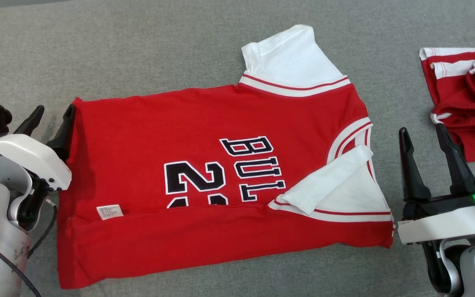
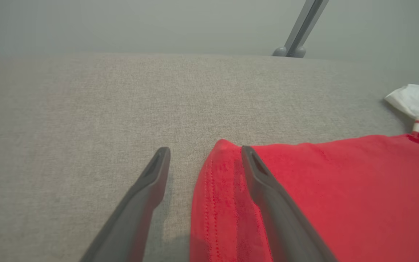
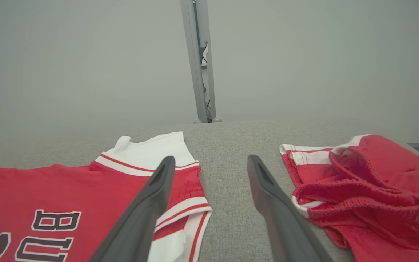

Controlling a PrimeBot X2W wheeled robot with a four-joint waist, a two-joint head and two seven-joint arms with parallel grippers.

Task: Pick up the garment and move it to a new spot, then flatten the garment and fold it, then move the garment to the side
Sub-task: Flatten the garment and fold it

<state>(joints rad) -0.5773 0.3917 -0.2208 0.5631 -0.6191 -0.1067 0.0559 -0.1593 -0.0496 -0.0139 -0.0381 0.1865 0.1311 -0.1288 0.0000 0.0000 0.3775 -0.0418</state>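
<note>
The garment [image 1: 204,123] is a red jersey with white sleeves and black lettering, lying flat on the grey surface with its near long edge folded over the front and one white sleeve tucked inward. My left gripper [image 1: 52,113] stands open at the jersey's far left hem corner, one finger over the red cloth [image 2: 304,182] and one over the bare surface. My right gripper [image 1: 423,134] stands open just right of the jersey's collar end, nothing between its fingers. In the right wrist view my right gripper [image 3: 211,163] hangs above bare surface between the jersey [image 3: 67,189] and another red cloth.
A second red and white garment [image 1: 468,103] lies bunched at the right edge, also the bunched red cloth [image 3: 369,196] in the right wrist view. A grey metal post [image 3: 198,62] stands behind the grey fabric surface [image 1: 138,49]. Bare surface stretches to the far left and front.
</note>
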